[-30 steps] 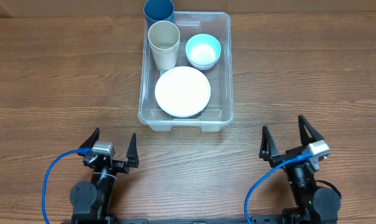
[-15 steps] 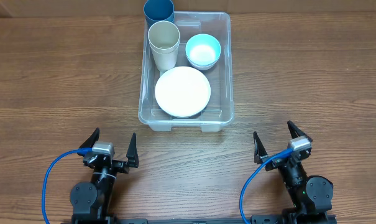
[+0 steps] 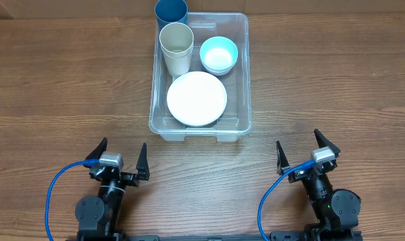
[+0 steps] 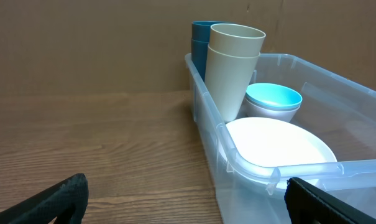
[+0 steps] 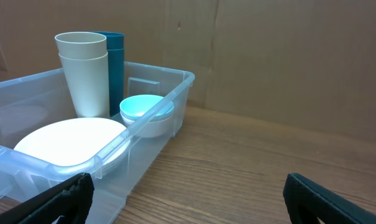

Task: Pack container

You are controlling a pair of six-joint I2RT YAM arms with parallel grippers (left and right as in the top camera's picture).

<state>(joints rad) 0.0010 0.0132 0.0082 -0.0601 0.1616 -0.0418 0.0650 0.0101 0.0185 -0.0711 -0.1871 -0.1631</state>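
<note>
On the wood table (image 3: 55, 80) I see the container (image 3: 246, 80) at twelve holding plate (image 3: 196, 98), cups (image 3: 176, 47), bowl (image 3: 218, 53); nothing outside, so packing looks finished. Left gripper (image 3: 120, 155), right gripper (image 3: 304, 148): empty, jaws spread.

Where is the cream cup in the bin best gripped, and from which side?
At its rim, from above, probably: the cream cup stands upright, mouth open, so one jaw can go inside. The container wall, dark blue cup and light blue bowl crowd its sides.
</note>
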